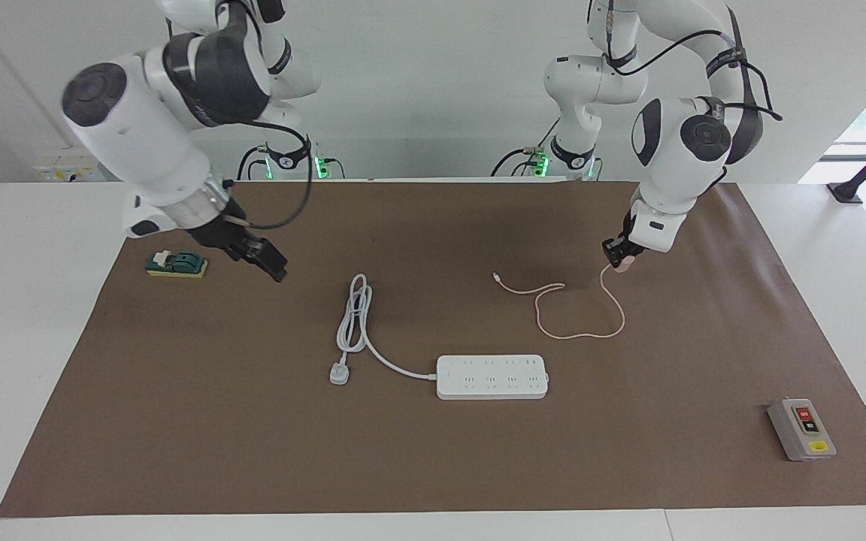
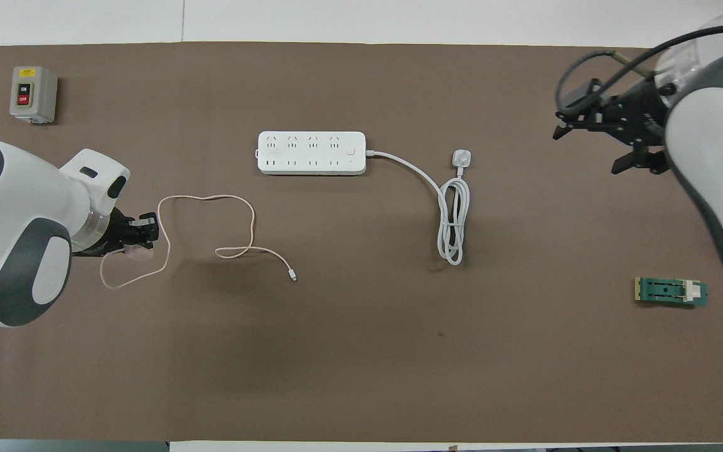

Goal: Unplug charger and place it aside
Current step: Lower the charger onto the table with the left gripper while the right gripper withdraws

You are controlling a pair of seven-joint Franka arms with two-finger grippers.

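Observation:
The pale pink charger [image 1: 626, 261] is unplugged and held in my left gripper [image 1: 619, 255], low over the mat toward the left arm's end of the table. It also shows in the overhead view [image 2: 139, 252] at the gripper [image 2: 145, 231]. Its thin pink cable [image 1: 580, 335] trails in loops on the mat. The white power strip [image 1: 492, 376] lies apart from it, with no plug in its sockets. My right gripper [image 1: 264, 261] is open and empty, raised over the mat at the right arm's end, beside a green block.
The power strip's thick white cord and plug [image 1: 340, 373] lie coiled on its right-arm side. A grey box with red and black buttons [image 1: 801, 428] sits at the left arm's end, farther from the robots. A green and yellow block [image 1: 176, 264] sits at the right arm's end.

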